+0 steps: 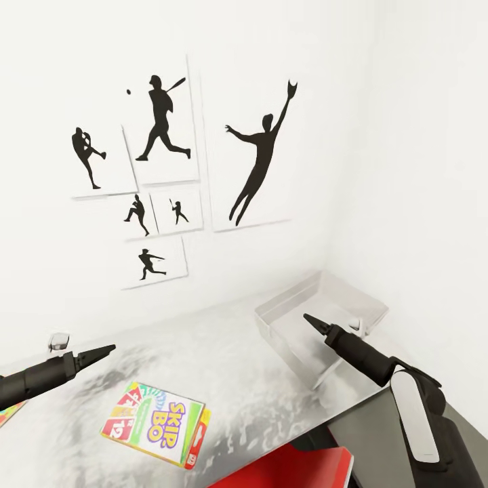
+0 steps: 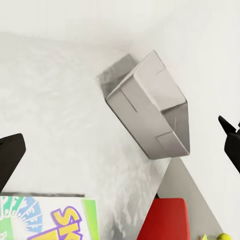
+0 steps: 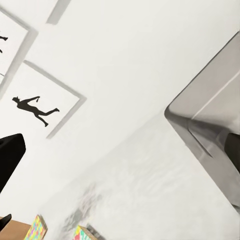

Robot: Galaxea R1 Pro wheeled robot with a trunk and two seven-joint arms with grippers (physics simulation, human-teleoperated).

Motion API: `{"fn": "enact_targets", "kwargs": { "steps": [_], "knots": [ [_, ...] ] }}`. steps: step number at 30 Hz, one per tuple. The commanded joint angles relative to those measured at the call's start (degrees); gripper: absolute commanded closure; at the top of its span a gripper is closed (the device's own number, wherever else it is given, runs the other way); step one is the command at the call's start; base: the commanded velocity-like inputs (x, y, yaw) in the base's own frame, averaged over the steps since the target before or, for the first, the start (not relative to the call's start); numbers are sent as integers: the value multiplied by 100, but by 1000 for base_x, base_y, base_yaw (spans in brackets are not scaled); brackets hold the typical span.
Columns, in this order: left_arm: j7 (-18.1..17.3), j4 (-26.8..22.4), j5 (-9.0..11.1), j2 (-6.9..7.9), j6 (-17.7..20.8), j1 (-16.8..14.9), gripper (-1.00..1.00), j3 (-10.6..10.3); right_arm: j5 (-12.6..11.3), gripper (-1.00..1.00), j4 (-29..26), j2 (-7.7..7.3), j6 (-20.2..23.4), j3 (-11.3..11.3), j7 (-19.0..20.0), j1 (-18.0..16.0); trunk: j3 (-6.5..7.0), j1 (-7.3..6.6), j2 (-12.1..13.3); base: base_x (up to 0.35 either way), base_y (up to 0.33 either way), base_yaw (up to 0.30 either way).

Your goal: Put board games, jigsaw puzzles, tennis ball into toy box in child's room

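Skip-Bo board game (image 1: 154, 423) lies flat, long axis toward the toy box (image 1: 322, 313); both tools' states unclear.

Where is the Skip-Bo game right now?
In the head view, the Skip-Bo box lies flat on the table, lower left, below the left tool.
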Motion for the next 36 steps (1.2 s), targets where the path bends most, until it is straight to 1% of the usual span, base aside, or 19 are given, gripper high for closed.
{"fn": "enact_targets", "kwargs": {
  "steps": [1, 28, 36],
  "knots": [
    [-17, 0, 5, 1, 60, -5, -100, 2, 3, -100, 5, 1, 35, -9, 20, -6, -12, 3, -12, 0, 0, 0],
    [-17, 0, 5, 0, 61, -5, -100, 2, 8, -100, 17, 1, 35, -17, 21, -6, -12, 3, -12, 0, 0, 0],
    [-13, 0, 5, -32, 57, -5, -100, -5, 14, -100, 17, -4, 28, -36, 6, -6, -12, 3, -12, 0, 0, 0]
  ]
}}
